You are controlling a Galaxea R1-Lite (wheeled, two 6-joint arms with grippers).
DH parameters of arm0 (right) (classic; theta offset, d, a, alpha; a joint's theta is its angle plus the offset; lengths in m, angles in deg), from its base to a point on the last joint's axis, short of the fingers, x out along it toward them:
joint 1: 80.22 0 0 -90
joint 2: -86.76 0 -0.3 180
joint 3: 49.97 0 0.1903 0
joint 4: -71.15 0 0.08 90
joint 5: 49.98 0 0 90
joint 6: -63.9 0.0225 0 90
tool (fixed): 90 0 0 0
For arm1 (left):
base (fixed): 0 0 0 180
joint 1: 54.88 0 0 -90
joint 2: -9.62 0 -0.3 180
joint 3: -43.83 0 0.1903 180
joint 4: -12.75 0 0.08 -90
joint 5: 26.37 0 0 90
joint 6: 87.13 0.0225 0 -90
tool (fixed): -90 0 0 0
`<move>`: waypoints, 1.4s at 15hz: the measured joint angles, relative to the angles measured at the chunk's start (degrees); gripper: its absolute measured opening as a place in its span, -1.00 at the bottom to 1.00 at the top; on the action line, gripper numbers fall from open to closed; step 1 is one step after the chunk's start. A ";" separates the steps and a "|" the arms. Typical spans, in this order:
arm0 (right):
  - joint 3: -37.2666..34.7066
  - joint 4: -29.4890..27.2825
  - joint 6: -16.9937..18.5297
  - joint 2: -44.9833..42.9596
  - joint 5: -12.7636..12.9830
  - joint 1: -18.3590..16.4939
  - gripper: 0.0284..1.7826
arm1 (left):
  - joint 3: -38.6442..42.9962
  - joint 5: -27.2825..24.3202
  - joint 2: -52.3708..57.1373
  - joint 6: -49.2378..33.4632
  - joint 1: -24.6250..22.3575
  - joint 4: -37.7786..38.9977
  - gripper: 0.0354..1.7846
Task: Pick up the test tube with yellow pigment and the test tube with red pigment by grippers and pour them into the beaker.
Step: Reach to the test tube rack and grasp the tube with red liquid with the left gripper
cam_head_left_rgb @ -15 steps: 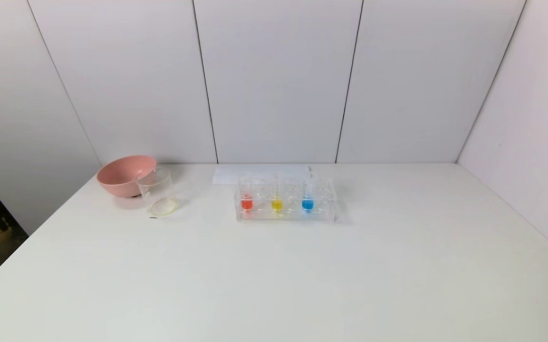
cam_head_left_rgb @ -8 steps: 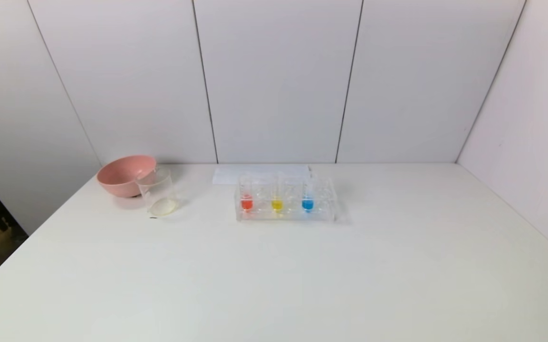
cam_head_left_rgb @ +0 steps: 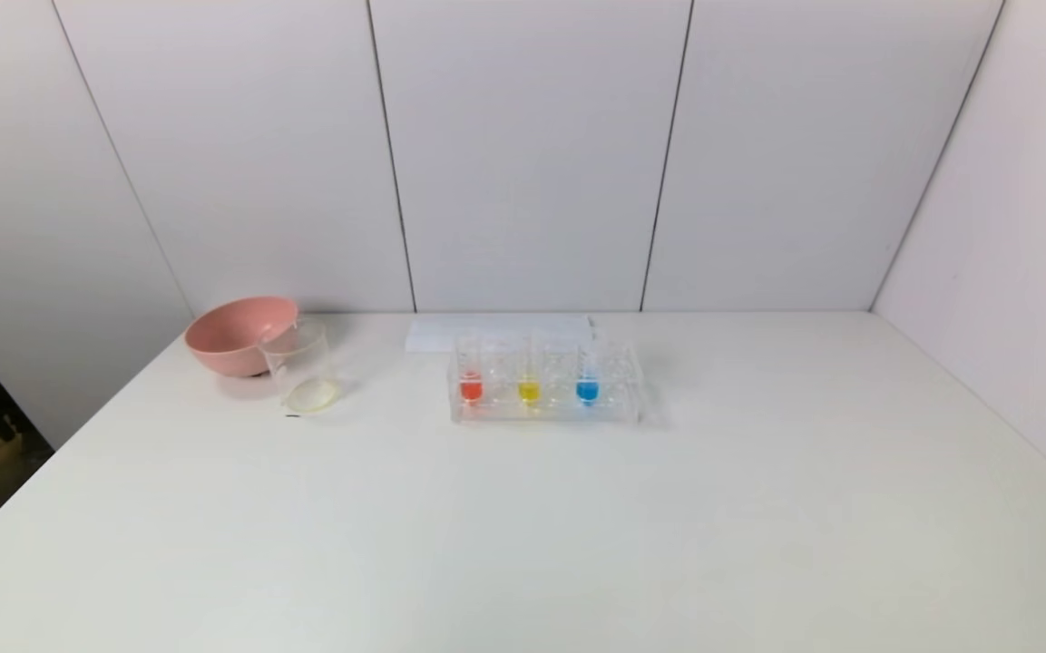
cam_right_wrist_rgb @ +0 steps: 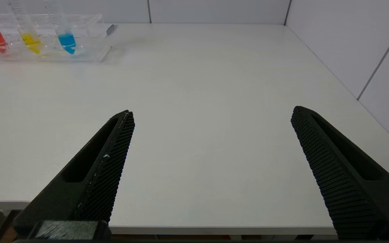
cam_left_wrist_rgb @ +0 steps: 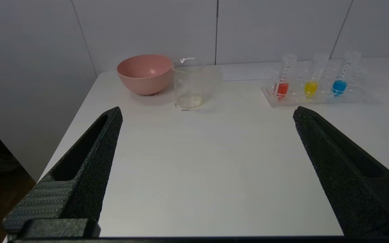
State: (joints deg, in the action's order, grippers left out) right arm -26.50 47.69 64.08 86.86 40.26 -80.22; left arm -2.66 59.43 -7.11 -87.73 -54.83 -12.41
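Bright, even overhead light on the white table (cam_head_left_rgb: 523,526), soft faint shadows, mild glare, sharp throughout.

The table (cam_head_left_rgb: 523,544) is smooth, matt white. The beaker (cam_head_left_rgb: 303,367), tube rack (cam_head_left_rgb: 545,385) and test tubes look like clear, glossy glass or plastic. The bowl (cam_head_left_rgb: 237,334) at left is pink with a soft sheen. Both hands' fingers (cam_left_wrist_rgb: 89,158) (cam_right_wrist_rgb: 106,165) are matt black, rough-textured plastic.

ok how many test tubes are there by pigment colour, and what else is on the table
red test tube: 1
yellow test tube: 1
blue test tube: 1
clear tube rack: 1
beaker: 1
pink bowl: 1
white sheet: 1
total: 7
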 joint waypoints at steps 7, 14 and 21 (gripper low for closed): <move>0.00 0.00 0.00 0.00 0.02 0.00 0.91 | -13.70 -1.06 -20.46 0.09 0.06 5.90 0.99; 0.00 0.00 0.00 0.00 0.02 0.00 0.91 | -19.30 -4.50 -40.16 0.49 0.11 17.99 0.99; 0.00 0.00 -0.02 0.00 0.00 0.00 0.91 | -19.96 -4.74 -55.49 0.39 4.27 30.76 0.99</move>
State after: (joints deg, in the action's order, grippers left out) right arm -26.50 47.69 64.06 86.86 40.26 -80.22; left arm -22.62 54.68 -62.60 -87.34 -50.57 18.35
